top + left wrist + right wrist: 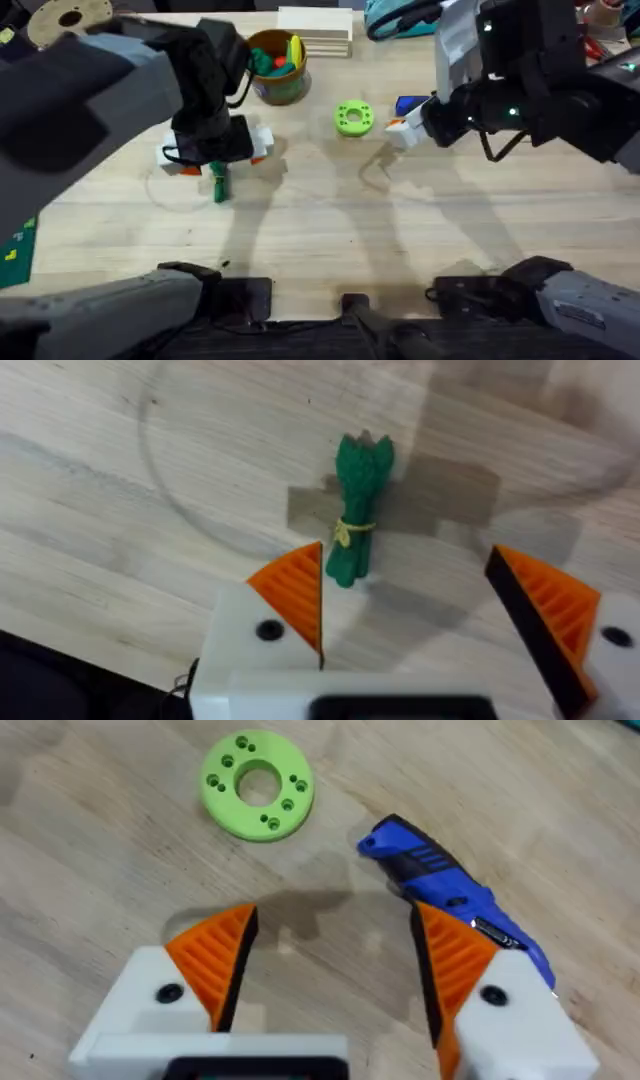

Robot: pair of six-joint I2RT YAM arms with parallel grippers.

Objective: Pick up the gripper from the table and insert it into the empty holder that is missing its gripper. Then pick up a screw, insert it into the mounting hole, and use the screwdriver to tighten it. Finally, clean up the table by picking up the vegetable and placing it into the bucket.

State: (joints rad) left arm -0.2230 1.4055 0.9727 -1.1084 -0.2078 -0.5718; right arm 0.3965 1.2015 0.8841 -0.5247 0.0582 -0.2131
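we judge the task to be in its last part: the vegetable (358, 507) lies on the bare table (330, 240), just ahead of the left gripper (440, 610), whose orange pads stand apart with nothing between them. in the overhead view that gripper (215, 165) hovers low over the vegetable (219, 186), well apart from the bucket (277, 66), which sits farther back holding toy produce. so the pickup and the drop into the bucket are left to do.

the right gripper (335, 965) is also spread and empty, with the screwdriver (450, 895) lying on the table just beside one pad and the green ring (258, 786) farther off.

we cannot confirm the earlier steps: no holder, loose wedge or screw can be made out. the left arm covers much of the overhead view's left side, and the screwdriver's tip is cut off behind the pad.
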